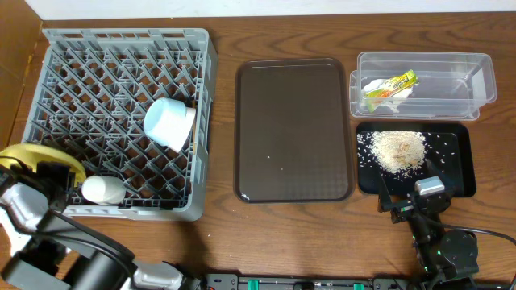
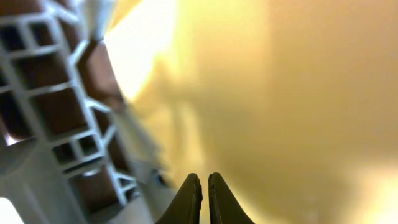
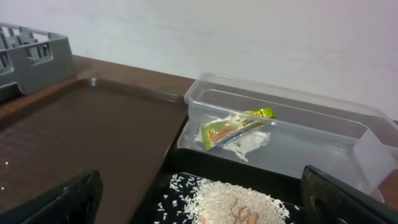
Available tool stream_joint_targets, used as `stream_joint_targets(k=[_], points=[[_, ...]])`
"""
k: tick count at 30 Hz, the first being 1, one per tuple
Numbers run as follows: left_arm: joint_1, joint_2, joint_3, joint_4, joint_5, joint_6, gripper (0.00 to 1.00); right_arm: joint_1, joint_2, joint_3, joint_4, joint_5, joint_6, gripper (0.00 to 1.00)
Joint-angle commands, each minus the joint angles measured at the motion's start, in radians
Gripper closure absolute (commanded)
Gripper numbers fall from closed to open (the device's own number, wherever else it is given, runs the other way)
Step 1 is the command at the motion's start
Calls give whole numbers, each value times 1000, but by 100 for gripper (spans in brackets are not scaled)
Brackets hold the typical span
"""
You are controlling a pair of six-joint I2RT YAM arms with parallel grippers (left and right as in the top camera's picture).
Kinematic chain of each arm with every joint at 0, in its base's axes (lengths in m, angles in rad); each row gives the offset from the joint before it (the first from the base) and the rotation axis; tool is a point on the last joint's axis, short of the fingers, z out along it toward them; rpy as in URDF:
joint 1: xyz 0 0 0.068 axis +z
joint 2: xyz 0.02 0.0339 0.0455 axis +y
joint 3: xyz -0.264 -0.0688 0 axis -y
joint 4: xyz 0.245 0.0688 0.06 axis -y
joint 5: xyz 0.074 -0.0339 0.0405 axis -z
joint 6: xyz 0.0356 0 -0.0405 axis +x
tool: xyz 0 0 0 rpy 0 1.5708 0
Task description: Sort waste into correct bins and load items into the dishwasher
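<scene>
The grey dishwasher rack [image 1: 121, 40] holds the light blue bowl [image 1: 169, 123] on its side and the white bowl [image 1: 103, 190] near its front edge. The pale yellow plate [image 1: 32, 155] stands at the rack's front left corner. My left gripper [image 1: 50, 173] is right beside it. In the left wrist view the plate [image 2: 280, 93] fills the frame behind my shut left gripper [image 2: 204, 180], with nothing between the tips. The wrapper [image 1: 390, 85] lies in the clear tub [image 1: 484, 76]. The rice heap [image 1: 397, 149] sits on the black tray [image 1: 463, 173]. My right gripper [image 3: 208, 205] is open, low over the rice [image 3: 236, 202].
The large dark brown tray [image 1: 294, 129] lies between the rack and the two bins, with a few stray grains on it. In the right wrist view the tub [image 3: 348, 124] with the wrapper [image 3: 233, 127] stands just behind the black tray [image 3: 199, 163]. A wall runs behind the table.
</scene>
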Motion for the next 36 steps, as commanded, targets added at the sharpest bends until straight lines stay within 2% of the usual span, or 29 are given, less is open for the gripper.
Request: stream_joint_targets(k=[1, 5, 7, 11, 13, 15, 17, 18, 23, 25, 26, 31, 36], points=[[-11, -108, 1, 15, 42, 47, 92, -7, -2, -2, -4, -5, 4, 1], [-11, -174, 1, 17, 42, 62, 93, -7, -2, -2, -4, -5, 4, 1], [-11, -222, 2, -29, 47, 54, 92, -7, -2, -2, -4, -4, 4, 1], [-20, -294, 2, -117, 47, 55, 83, -7, -2, -2, -4, -5, 4, 1], [-37, -338, 2, -161, 48, 72, 62, -7, -2, -2, -4, -5, 4, 1], [-66, -390, 2, -208, 50, 114, 46, -7, -2, -2, -4, -5, 4, 1], [-112, -452, 2, -255, 50, 163, 35, -7, -2, -2, -4, -5, 4, 1], [-153, -497, 2, -283, 50, 200, 32, -7, -2, -2, -4, -4, 4, 1], [-370, -668, 2, -341, 50, 329, 26, -7, -2, -2, -4, -5, 4, 1], [-467, -732, 2, -354, 50, 328, 23, -7, -2, -2, -4, -5, 4, 1], [-505, -758, 2, -362, 51, 327, 16, -7, -2, -2, -4, -4, 4, 1], [-654, -846, 1, -406, 50, 282, 14, -7, -2, -2, -4, -5, 4, 1], [-700, -872, 1, -432, 50, 282, 10, -7, -2, -2, -4, -5, 4, 1]])
